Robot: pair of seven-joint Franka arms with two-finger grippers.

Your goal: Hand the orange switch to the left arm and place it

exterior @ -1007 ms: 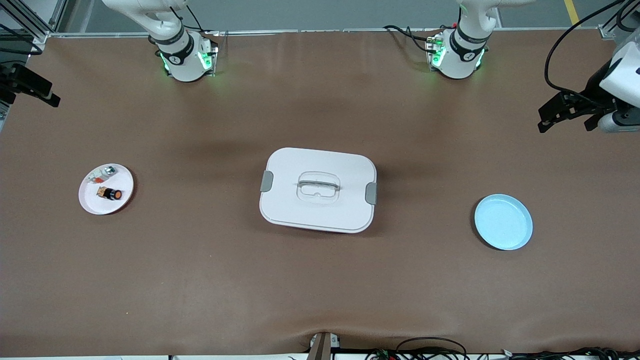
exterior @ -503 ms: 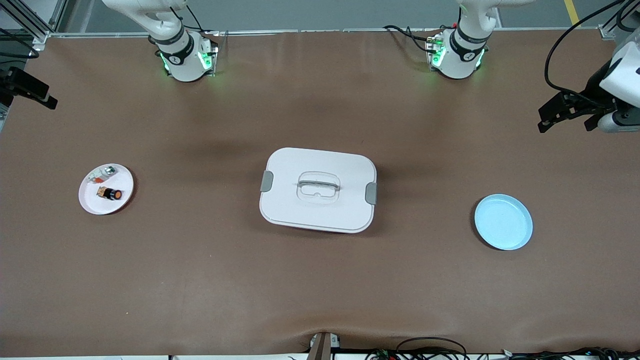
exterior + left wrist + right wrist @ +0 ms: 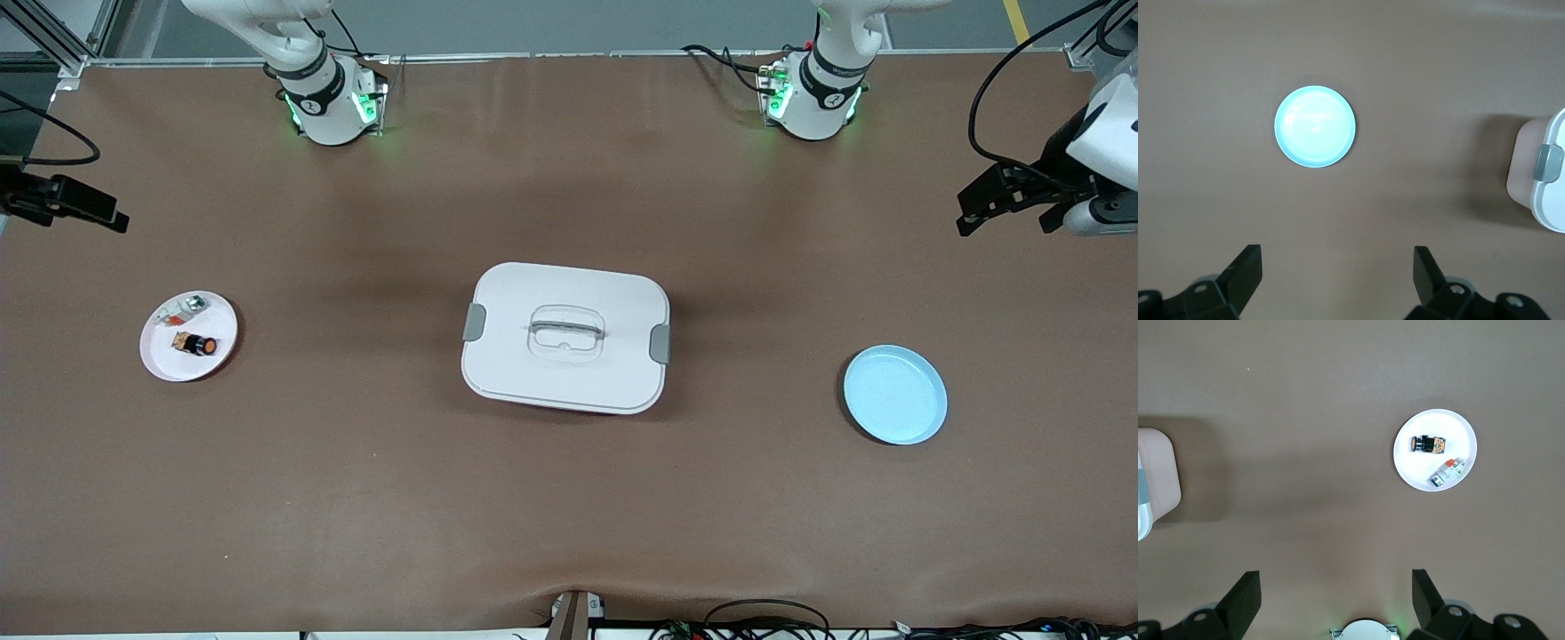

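Brown bench [image 3: 569, 516]: we log orange switch [image 3: 196, 343], black-bodied, on white plate [image 3: 164, 360]; right gripper [image 3: 76, 213] has shifted inward, left gripper [image 3: 1000, 200] unchanged, both jaws released.

White rounded-rectangular plastic box [image 3: 1548, 179] with grey latch: cut off at the frame's right edge in the left wrist view, and at the left edge in the right wrist view.
Left gripper [image 3: 1338, 270], right gripper [image 3: 1336, 593]: black fingers cropped by each frame's bottom edge.

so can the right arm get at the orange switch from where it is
Probably yes. The right gripper is open, up over bare table at its own end, and the switch lies uncovered on the white plate, well away from the box.
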